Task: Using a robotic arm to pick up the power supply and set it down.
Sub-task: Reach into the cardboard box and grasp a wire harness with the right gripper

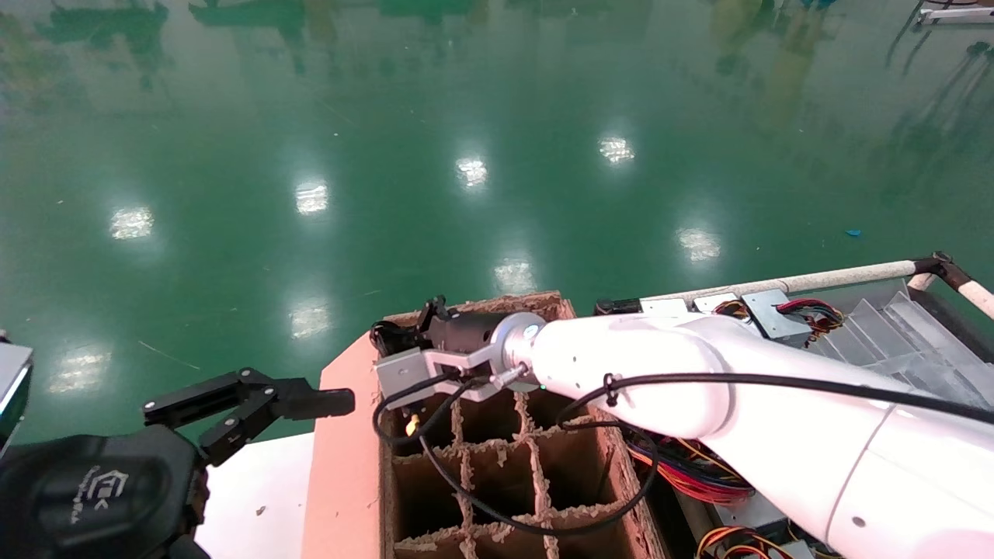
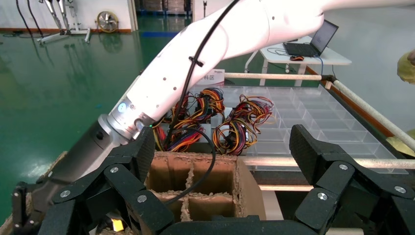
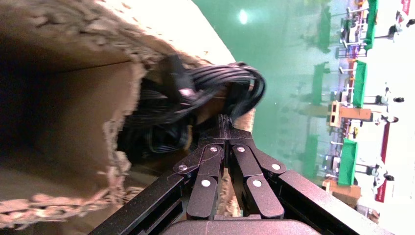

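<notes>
The left gripper [image 1: 256,404] hangs parked at the near left, fingers spread wide. Right of it stands the divided cardboard box [image 1: 497,466]. The robotic arm [image 1: 699,380] reaches across to the box's far-left cell, where the right gripper [image 3: 224,122] has its fingers pressed together against the black cables of the power supply [image 3: 195,93] seated there.

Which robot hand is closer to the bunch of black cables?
The right one. The right gripper sits right against the black cables at the cardboard box's far corner cell. The left gripper hangs open beside the box, well away from them.
</notes>
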`<state>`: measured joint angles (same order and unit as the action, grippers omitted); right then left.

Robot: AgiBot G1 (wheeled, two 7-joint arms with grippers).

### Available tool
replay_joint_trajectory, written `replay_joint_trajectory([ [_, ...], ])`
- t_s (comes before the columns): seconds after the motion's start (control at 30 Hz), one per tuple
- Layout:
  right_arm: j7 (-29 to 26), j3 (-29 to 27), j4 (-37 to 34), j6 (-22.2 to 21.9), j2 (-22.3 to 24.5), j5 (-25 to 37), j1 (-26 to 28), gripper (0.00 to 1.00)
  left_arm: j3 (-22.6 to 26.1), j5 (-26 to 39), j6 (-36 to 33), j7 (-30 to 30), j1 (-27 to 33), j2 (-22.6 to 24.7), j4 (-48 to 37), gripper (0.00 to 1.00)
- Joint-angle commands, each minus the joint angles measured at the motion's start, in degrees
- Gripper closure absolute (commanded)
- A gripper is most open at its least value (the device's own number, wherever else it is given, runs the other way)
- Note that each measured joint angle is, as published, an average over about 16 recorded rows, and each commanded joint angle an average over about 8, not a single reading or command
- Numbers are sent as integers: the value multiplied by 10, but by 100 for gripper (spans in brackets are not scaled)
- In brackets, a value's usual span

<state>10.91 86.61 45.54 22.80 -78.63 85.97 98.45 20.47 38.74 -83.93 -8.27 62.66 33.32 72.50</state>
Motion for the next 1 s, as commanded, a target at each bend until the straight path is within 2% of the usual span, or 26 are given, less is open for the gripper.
replay_joint_trajectory([
  [0.03,-2,-1,-1,-1,1,-6,3,100,0,0,0,0,0,0,0,0],
  [0.17,3,-3,-5,-1,2,-19,6,100,0,0,0,0,0,0,0,0],
  [0.2,6,-4,-5,-1,2,-21,6,95,0,0,0,0,0,0,0,0],
  [0.43,48,-7,-2,-15,5,-32,-1,9,0,0,0,0,0,0,0,0],
  [0.47,56,-7,-1,-15,6,-34,-2,1,0,0,0,0,0,0,0,0],
  [1.0,209,-33,9,-25,11,-68,-23,0,0,0,0,0,0,0,0,0],
])
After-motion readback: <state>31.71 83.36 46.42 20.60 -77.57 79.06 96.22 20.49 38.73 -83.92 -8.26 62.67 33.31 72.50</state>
